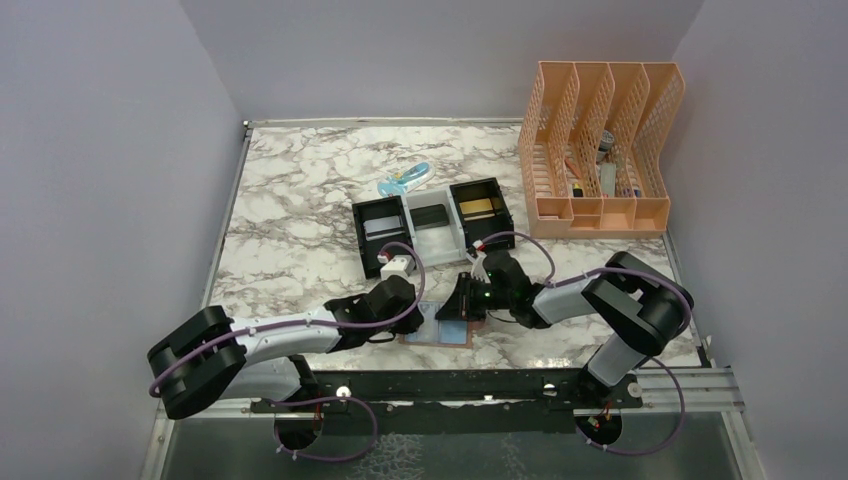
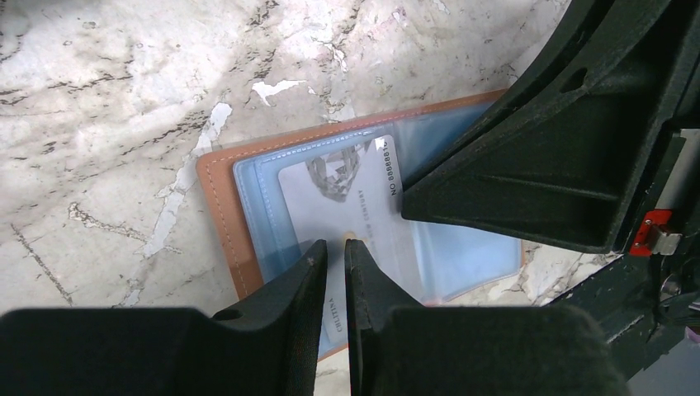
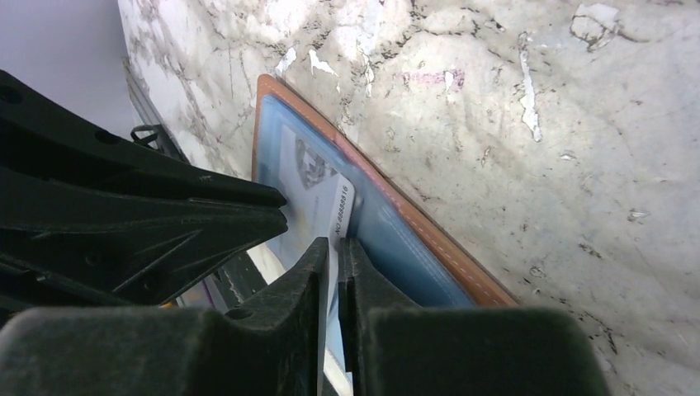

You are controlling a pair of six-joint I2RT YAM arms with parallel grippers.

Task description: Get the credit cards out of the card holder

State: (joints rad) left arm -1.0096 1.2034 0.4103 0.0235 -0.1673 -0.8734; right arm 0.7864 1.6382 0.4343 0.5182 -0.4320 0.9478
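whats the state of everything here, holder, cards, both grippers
card holder: open, flat on the table
silvery card: partly in the clear pocket, one corner out
right gripper: shut on the silvery card's edge
left gripper: shut, tips down at the silvery card, grip unclear
gold card: out, lying in the tray
file organizer: upright
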